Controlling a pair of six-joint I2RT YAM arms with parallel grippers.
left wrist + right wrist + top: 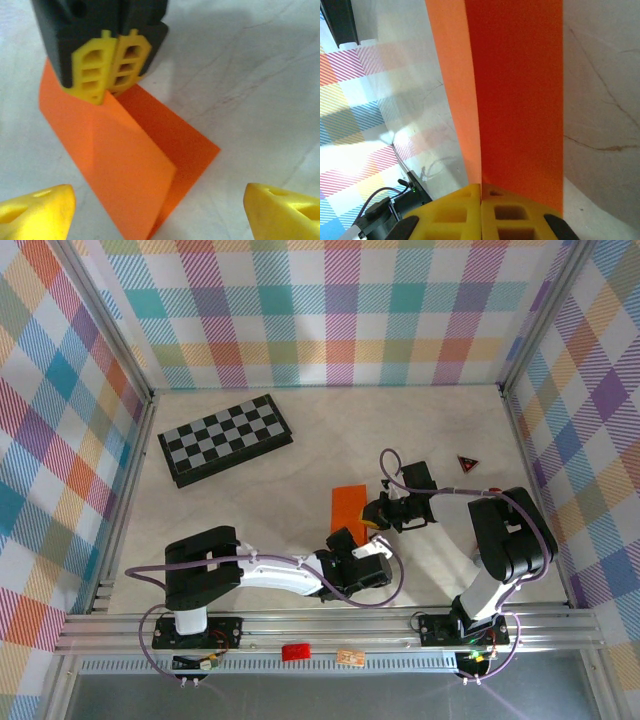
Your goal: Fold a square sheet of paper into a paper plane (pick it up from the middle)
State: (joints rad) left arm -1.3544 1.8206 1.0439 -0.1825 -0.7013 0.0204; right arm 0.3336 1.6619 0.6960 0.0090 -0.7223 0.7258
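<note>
Surroundings: the checkerboard lies at the far left of the table, well apart from my work. A small dark red triangle sits far right near the wall. A small red item and a tan one rest on the front rail between my two bases. None of these stands between my jaws and the paper. The only thing crowding the spot is my own two wrists, close together at table centre. The square sheet of paper lies mid-table just beyond my left gripper, folded into a narrow orange strip. In the left wrist view the paper has one flap lifted off the table, the other lying flat beneath it. My right gripper is closed tight on the far upper edge of that lifted flap. The right wrist view confirms it: pads pressed together at the flap's free edge, paper running away from my right gripper. My left gripper stands wide, holding nothing, its fingertips either side of the paper's near end. Whether they touch the table I cannot tell.
</note>
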